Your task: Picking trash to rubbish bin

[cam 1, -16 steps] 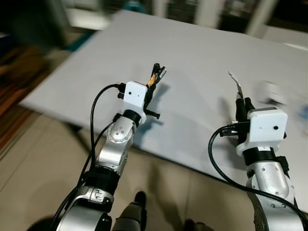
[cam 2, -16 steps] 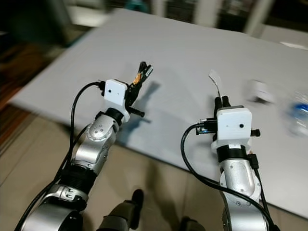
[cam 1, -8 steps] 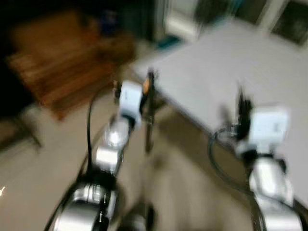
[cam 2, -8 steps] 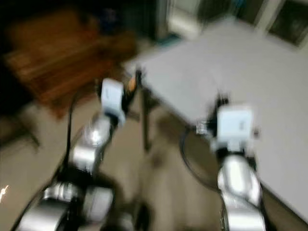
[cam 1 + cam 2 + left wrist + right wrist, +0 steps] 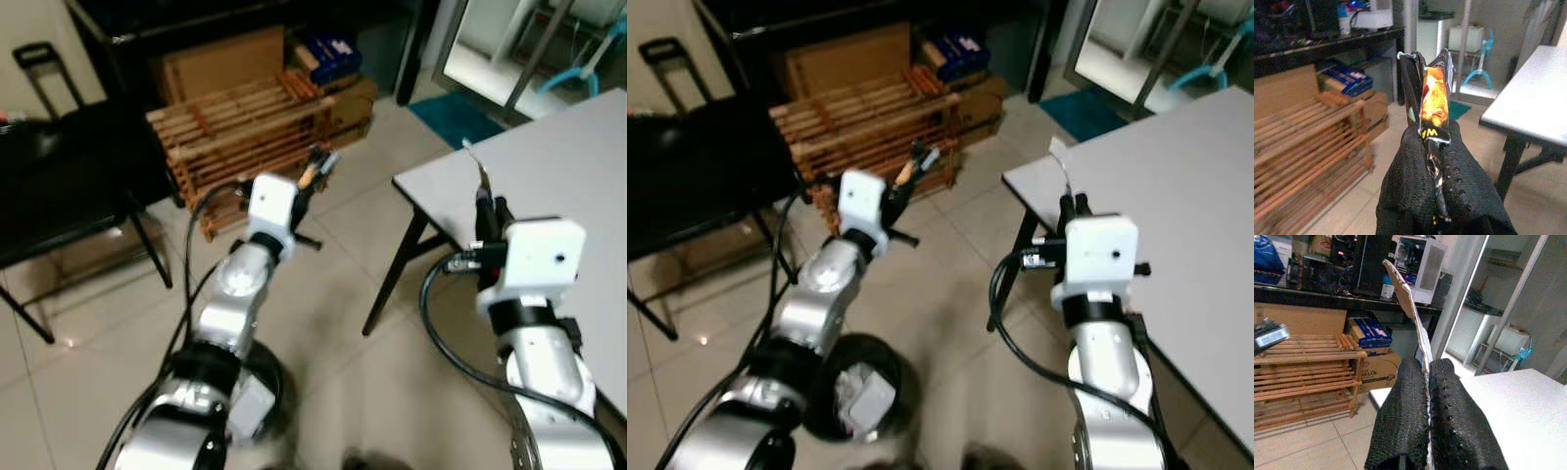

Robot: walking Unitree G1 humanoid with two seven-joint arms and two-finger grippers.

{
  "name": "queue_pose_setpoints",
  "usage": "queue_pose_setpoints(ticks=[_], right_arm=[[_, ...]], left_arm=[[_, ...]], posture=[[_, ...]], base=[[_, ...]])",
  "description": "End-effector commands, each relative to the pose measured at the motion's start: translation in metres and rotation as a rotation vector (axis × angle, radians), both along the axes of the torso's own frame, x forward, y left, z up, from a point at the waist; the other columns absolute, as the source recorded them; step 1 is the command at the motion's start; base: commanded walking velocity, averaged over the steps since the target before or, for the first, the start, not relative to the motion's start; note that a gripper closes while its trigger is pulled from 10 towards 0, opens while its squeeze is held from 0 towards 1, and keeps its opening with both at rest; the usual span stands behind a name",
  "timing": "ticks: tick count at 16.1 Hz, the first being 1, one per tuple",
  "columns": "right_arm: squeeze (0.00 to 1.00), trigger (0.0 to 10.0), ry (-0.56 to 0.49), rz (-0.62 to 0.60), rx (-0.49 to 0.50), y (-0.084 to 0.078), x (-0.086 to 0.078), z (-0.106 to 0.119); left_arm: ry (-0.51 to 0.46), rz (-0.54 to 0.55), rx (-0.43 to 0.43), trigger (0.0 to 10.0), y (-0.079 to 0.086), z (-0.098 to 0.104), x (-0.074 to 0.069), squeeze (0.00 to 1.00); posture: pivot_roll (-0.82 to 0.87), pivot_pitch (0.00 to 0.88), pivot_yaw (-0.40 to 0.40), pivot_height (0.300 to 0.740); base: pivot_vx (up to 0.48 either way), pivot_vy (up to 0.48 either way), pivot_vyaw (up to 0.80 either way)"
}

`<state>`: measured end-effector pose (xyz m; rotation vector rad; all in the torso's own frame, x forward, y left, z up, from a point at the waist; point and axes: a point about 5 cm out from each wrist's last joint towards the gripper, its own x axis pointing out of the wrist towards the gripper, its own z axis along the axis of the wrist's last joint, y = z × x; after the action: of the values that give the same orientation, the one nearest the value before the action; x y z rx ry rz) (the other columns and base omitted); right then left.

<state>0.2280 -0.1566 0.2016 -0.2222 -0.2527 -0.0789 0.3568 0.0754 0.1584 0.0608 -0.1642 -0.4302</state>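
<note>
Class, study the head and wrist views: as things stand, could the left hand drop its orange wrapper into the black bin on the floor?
Probably yes. The left hand, shut on the orange wrapper, is held out over open floor, with the black bin below near the arm's elbow. Nothing blocks the way, but the hand sits forward of the bin, so it must draw back first.

Indoor light even, moderately bright; head views slightly soft; wrist views sharp near, background dim.
</note>
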Motion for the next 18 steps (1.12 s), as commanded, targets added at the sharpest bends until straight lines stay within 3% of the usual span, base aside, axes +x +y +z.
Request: queue_pose_setpoints(ticks=[1,7,18], right_arm=[[0.0,10.0,0.022,-0.017,-0.003,-0.0034,0.0003,-0.0036],[0.0,10.0,0.036,-0.001,0.0,-0.0022,0.0024,-0.0058],[0.0,10.0,0.031,0.016,0.015,-0.0023,0.0061,-0.0044]], left_arm=[[0.019,-0.01,0.012,10.0,-0.0031,-0.0058,-0.0025,0.0],[0.029,-0.008,0.016,10.0,-0.0048,-0.008,-0.0031,0.0],[0.039,0.001,0.002,10.0,-0.0078,-0.0078,-0.0014,0.0]], posture=[[0.1,0.143,0.005,0.74],[0.09,0.144,0.001,0.74],[0.09,0.142,-0.002,0.74]], base=[[0.0,0.0,0.8],[0.0,0.0,0.7],[0.0,0.0,0.0]])
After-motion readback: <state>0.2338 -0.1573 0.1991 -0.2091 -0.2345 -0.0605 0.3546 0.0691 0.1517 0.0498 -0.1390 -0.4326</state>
